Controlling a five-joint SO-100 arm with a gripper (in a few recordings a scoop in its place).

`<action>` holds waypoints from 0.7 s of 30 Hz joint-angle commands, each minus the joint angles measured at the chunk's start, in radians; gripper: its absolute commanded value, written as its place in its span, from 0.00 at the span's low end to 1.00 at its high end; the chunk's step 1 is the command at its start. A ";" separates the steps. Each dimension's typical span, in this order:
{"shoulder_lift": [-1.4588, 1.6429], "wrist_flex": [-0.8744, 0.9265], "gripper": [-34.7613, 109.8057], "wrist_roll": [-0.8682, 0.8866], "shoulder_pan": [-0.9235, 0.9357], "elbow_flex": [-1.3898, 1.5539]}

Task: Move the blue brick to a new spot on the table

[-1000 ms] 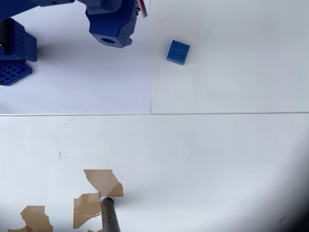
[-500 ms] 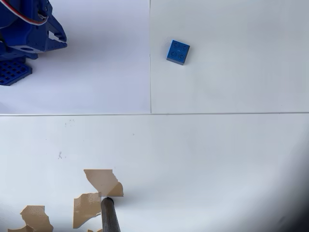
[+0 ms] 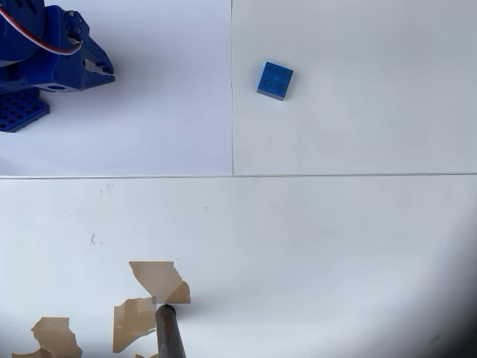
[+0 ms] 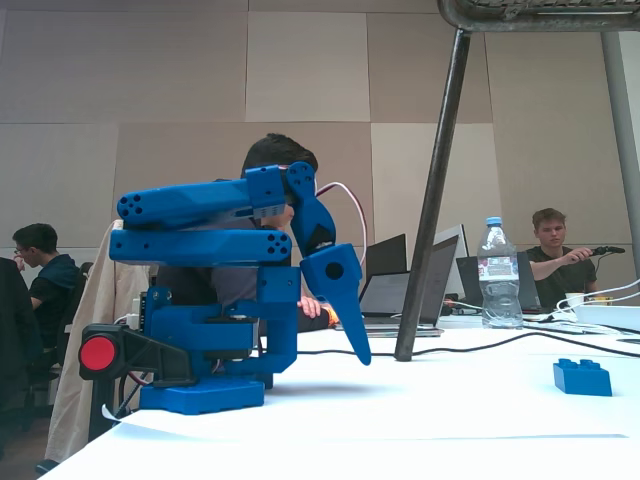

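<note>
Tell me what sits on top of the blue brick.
Nothing rests on the blue brick: its four studs lie bare in the overhead view. The pincer hangs folded by the arm's base, well apart. The table under the brick is covered by it.

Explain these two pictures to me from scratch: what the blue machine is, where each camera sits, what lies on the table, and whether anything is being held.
The blue machine is a small robot arm bolted to a white table. It is folded back over its base, and its hand points down above the table, holding nothing; it is shut. One picture looks straight down from above, where the hand shows at the top left. The other is taken from the side at table height. A small blue brick with studs lies alone on the table, well away from the arm; the side view shows it too. Torn brown patches mark the surface. People sit at laptops behind.
</note>
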 commanded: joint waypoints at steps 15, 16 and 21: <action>0.146 -0.048 0.24 -0.072 0.043 0.083; 0.146 -0.052 0.24 -0.078 0.049 0.089; 0.146 -0.064 0.24 -0.149 0.101 0.137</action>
